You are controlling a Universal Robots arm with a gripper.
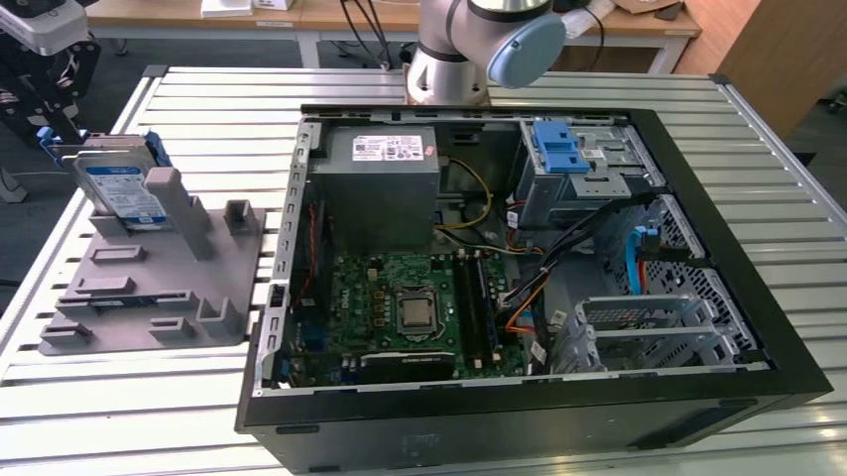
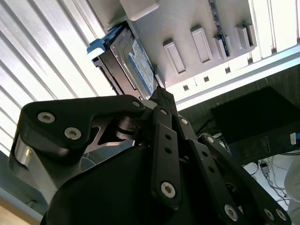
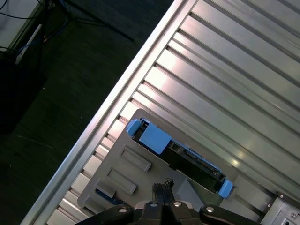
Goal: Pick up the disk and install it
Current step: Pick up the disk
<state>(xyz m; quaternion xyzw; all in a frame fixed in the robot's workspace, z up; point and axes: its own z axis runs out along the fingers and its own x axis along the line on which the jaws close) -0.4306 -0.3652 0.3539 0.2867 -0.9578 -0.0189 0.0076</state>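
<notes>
The disk [image 1: 119, 188] is a silver drive with a white-and-blue label and blue side rails. It stands on edge in a slot of the grey holder [image 1: 159, 288] at the exterior view's left. My black gripper [image 1: 54, 124] hangs just above and beside its top edge, apart from it. In both wrist views the disk [image 2: 136, 65] [image 3: 180, 152] lies a short way beyond the fingertips. The gripper [image 3: 161, 186] [image 2: 159, 91] is shut, its tips together with nothing between them.
An open computer case [image 1: 530, 402] lies on the slatted metal table [image 1: 198, 109] to the exterior view's right of the holder. Inside are a grey power-supply box [image 1: 384, 178], a motherboard [image 1: 411, 307], a drive cage with a blue latch [image 1: 562, 149] and loose cables. The table edge runs close beside the holder.
</notes>
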